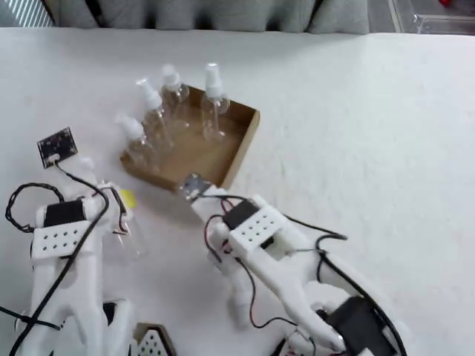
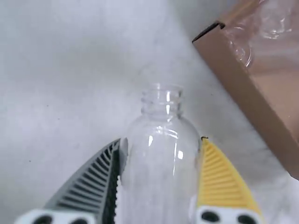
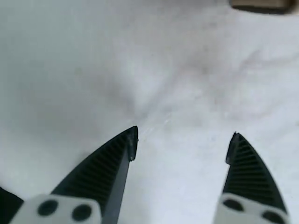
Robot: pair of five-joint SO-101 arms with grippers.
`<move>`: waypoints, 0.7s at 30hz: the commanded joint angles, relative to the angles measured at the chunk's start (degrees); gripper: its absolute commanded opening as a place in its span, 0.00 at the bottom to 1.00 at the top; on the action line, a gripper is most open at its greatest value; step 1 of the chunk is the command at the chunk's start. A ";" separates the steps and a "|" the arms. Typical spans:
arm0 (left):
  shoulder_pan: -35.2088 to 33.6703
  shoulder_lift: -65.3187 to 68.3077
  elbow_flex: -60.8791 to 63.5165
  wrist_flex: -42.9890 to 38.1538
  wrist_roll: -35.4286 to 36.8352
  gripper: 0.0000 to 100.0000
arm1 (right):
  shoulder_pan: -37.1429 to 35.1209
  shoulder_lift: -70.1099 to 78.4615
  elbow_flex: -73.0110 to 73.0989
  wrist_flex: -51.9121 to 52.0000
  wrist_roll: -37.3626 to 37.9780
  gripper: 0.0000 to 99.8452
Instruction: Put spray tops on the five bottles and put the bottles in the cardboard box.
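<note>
The left gripper (image 2: 161, 141) clamps a clear, capless bottle (image 2: 161, 182), threaded neck bare, near the cardboard box (image 2: 252, 105). The right gripper (image 3: 182, 140) gapes wide, empty.

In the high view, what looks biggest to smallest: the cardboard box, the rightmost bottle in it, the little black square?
1. cardboard box
2. rightmost bottle
3. black square, likely nearer the camera, so unsure

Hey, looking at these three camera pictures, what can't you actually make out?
Left wrist view: the base of the bottle in the left gripper, cut off by the picture's edge.
Left wrist view: the contents of the cardboard box, blurred, and the edge cuts the box.
Right wrist view: beyond the open right gripper, the box is a mere sliver at the edge.
</note>
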 commanded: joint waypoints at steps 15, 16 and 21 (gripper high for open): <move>-0.48 -2.07 -0.35 -3.25 -0.26 0.02 | 14.29 4.97 -5.80 4.18 5.54 0.02; -0.48 -2.07 0.09 -3.69 -0.26 0.02 | 15.87 3.38 -5.80 5.49 6.42 0.02; -0.48 -2.07 0.62 -4.22 -0.26 0.02 | 25.54 -6.11 -6.42 11.74 18.81 0.02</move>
